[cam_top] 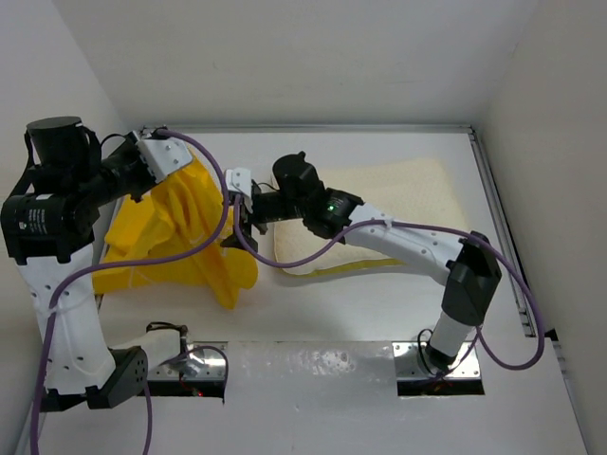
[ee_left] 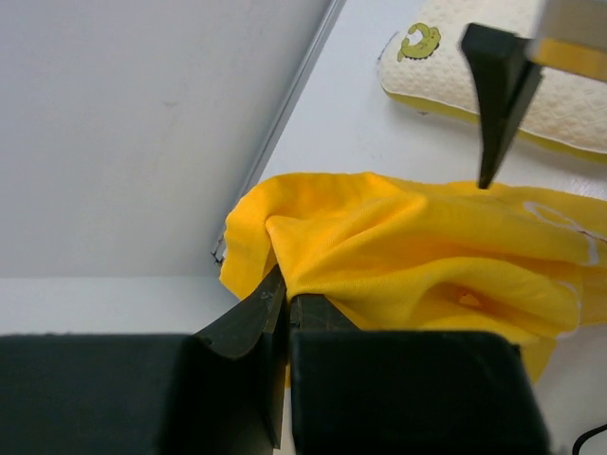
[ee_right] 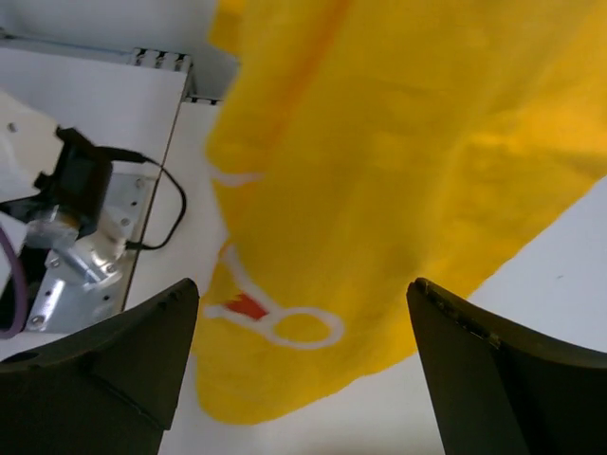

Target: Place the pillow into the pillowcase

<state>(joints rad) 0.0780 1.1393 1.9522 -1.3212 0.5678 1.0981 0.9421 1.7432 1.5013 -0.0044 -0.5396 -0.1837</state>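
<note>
The yellow pillowcase hangs bunched at the left of the table, lifted by one edge. My left gripper is shut on that edge; the left wrist view shows the jaws pinching a fold of the yellow cloth. The cream quilted pillow lies flat at the back right, its yellow-green mark near one corner. My right gripper is open and empty between pillow and pillowcase. In the right wrist view its fingers stand wide apart above the printed cloth.
White walls enclose the table at the left, back and right, with a metal rail along the right side. The arm bases' metal mounting plates and a black cable sit at the near edge.
</note>
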